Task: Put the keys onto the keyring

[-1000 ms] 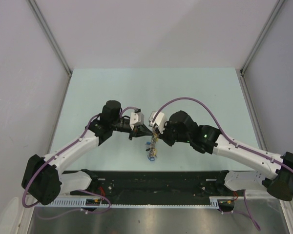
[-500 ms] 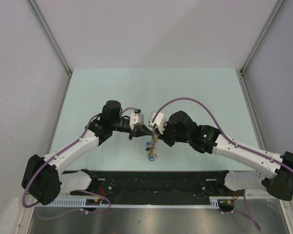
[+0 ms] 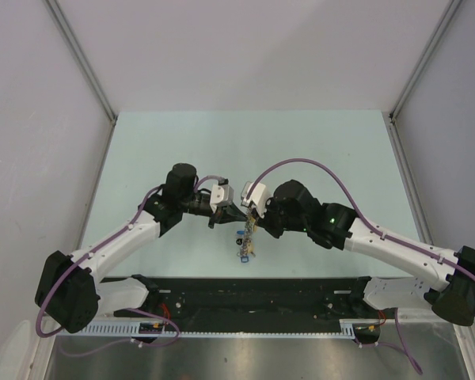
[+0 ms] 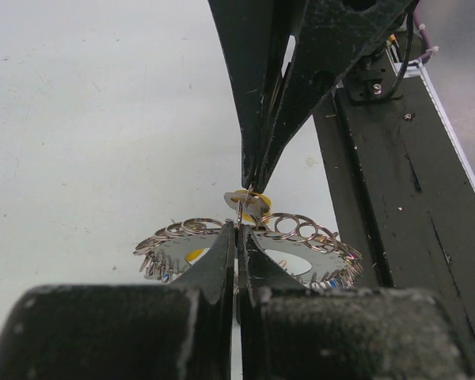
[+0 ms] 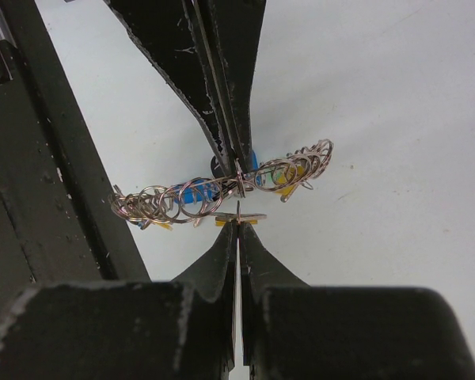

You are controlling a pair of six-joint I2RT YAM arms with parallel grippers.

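Slip is your main risk here. Your left jaws are clamping fully closed on the top rim of the keyring [image 4: 324, 255], holding it midway between the counter's left and right edges, nearer the near edge. Your right jaws are pinching a yellow-headed key [image 5: 239, 216] tight, sitting tip to tip with the left ones. You're working with almost no clearance, so any sideways push is likely twisting the ring in the pinch or popping the key loose. Small loops are crowding that rim, so you're risking a snag. I can't tell if it's threading.
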